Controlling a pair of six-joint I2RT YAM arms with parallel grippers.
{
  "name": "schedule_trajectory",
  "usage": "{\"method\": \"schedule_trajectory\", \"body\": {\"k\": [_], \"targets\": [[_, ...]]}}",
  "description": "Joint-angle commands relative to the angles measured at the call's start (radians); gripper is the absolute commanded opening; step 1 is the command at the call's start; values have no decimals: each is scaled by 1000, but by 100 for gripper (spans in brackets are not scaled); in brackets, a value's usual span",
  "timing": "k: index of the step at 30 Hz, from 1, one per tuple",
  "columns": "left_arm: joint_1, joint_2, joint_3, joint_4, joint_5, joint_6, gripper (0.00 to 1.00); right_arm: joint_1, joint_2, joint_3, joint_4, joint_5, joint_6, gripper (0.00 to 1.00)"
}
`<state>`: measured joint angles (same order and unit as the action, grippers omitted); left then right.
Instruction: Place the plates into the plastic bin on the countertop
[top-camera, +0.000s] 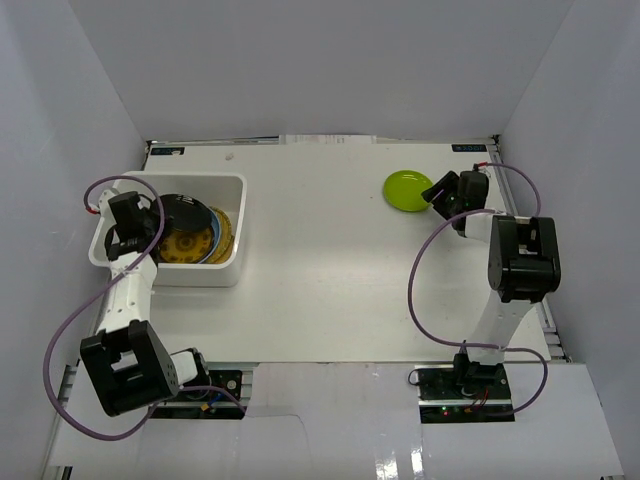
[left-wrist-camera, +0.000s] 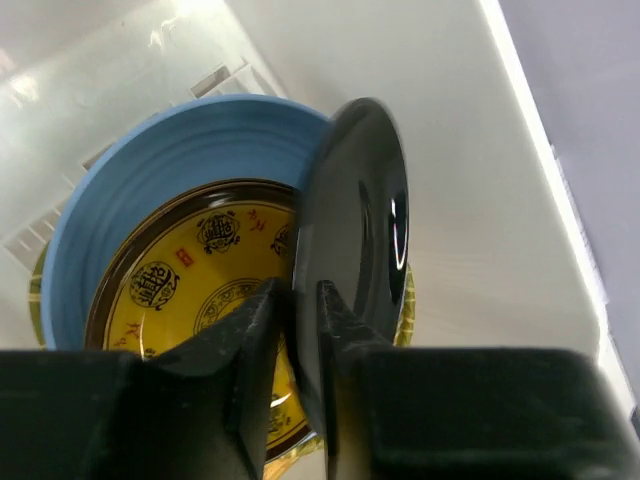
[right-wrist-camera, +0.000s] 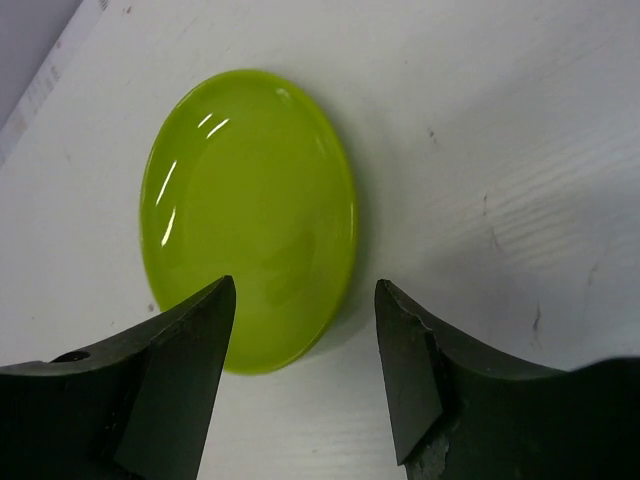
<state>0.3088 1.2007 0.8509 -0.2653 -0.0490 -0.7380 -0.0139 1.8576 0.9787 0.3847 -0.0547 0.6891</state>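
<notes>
Black plate, pinched on edge in the left gripper, hangs over the blue plate inside the plastic bin, apparently due for release. The right gripper hovers spread over the lime green plate on the table; it must descend and close. Only the left wrist view reveals the pinch.

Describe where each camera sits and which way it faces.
Top external: fixed above and behind, looking down on the white rectangular table; both arms show, bases at the bottom.
Left wrist: arm-mounted, looks down into the white plastic bin; the left end effector pinches a glossy black round plate on edge.
Right wrist: arm-mounted, looks down at a lime green round plate on the table; the open right end effector shows at the bottom.
Shared: top and left wrist show the bin; top and right wrist, the green plate.
</notes>
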Motion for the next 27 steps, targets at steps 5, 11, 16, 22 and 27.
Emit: {"method": "schedule_trajectory", "body": {"k": [5,11,16,22,27], "targets": [[13,-6,-7,77,46,-6,70,-6,158,149,-35,69,-51,64],[13,-72,2,95,89,-1,98,-6,233,198,-4,3,-16,49],[1,-220,-4,159,149,29,98,-6,200,155,37,-23,26,9],[-154,-254,69,189,331,123,98,-4,10,-50,236,-153,128,8],[-261,-234,119,176,609,85,98,40,-213,-213,353,-281,200,8]]}}
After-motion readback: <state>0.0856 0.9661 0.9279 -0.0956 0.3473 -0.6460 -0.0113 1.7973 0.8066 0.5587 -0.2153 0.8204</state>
